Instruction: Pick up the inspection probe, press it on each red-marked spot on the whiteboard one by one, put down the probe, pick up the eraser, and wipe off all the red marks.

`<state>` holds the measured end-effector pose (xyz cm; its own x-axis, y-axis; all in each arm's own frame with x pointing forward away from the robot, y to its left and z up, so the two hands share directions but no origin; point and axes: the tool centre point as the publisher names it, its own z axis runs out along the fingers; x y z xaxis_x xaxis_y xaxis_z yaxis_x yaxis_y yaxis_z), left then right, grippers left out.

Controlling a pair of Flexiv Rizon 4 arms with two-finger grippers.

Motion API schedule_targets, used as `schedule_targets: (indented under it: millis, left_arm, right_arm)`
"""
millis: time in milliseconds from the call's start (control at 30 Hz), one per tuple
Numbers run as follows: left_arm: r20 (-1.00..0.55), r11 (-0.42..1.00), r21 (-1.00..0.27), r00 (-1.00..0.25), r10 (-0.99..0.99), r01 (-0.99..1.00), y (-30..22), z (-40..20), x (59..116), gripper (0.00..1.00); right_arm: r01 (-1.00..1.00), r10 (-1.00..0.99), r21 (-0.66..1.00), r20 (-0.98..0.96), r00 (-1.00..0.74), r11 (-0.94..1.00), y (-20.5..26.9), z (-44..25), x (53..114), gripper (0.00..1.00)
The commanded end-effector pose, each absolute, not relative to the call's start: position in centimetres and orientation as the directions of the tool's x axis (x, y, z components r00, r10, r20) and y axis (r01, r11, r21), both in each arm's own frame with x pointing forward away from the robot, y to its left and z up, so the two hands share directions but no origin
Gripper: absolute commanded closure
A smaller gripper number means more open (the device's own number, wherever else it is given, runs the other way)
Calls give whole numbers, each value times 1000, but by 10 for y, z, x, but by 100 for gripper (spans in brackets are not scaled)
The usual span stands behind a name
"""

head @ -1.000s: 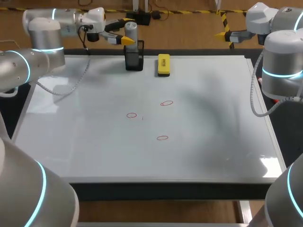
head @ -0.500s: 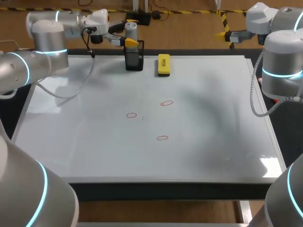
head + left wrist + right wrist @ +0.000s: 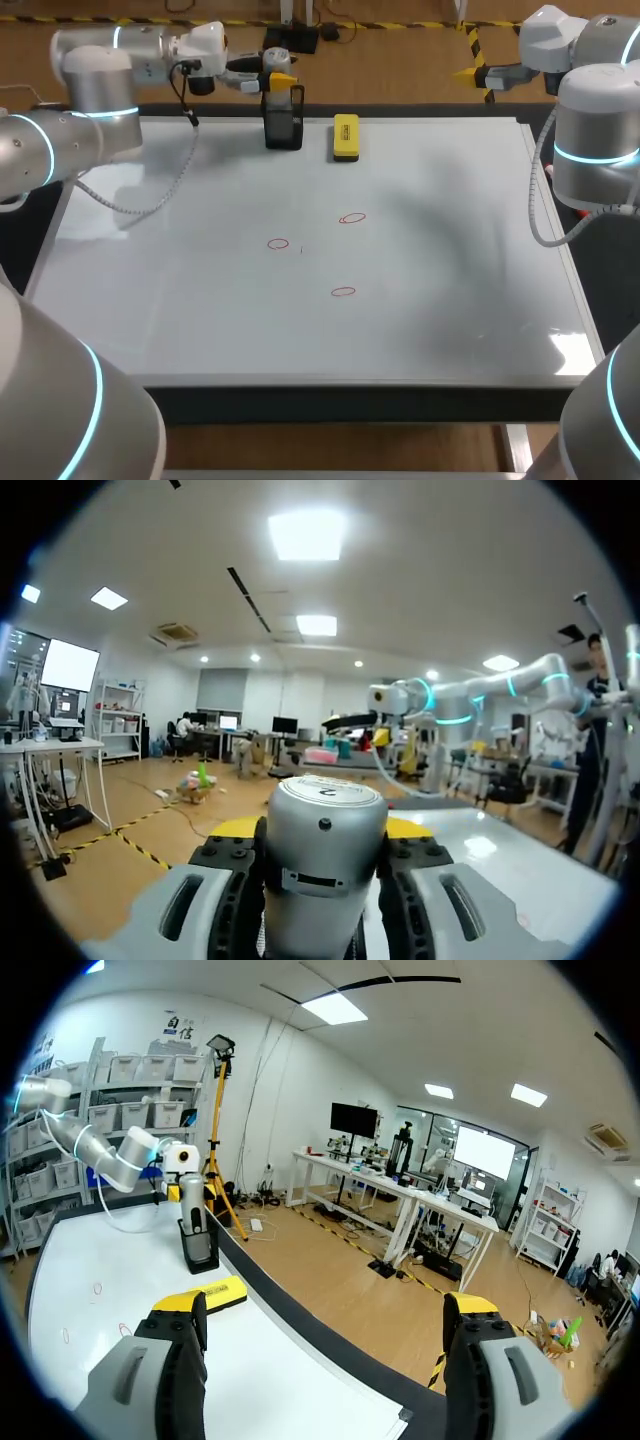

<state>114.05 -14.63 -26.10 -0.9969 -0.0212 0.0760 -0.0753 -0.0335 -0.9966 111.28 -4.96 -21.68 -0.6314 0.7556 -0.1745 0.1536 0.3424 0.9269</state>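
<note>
Grey metal, the inspection probe (image 3: 325, 850) stood upright in its black holder (image 3: 283, 128) at the far edge of the whiteboard (image 3: 450, 300). The left gripper (image 3: 272, 76) was at its upper part, just below the cap. In the left wrist view the probe hid the contact lines, so whether the jaws pinched it or only flanked it could not be told.

The step in hand looked like the pick-up. Doing it well would probably mean a firm, centred squeeze on the cylinder. A straight vertical lift should follow until the tip cleared the holder's rim, since a sideways pull might tip or drag the holder.

The yellow eraser (image 3: 346, 136) lay just beside the holder, close enough to be nudged by a swing toward that side. Three red marks (image 3: 278, 243) (image 3: 352, 217) (image 3: 343, 292) sat well apart from the holder, near the board's middle. The right gripper (image 3: 325, 1305) hung off the board's far right corner, jaws spread wide and empty, out of the way.
</note>
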Motion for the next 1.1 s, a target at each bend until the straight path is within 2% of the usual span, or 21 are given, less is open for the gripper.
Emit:
schedule_targets:
  millis: [33,1100]
  left_arm:
    - [72,-23,-997,-997,-12,-72,-143,-257,1139,100]
    - [56,-50,-997,-997,-55,-53,-148,-213,1151,100]
  right_arm:
    - [154,755,927,-174,-632,343,-50,-217,1113,0]
    - [154,755,927,-174,-632,343,-50,-217,1113,0]
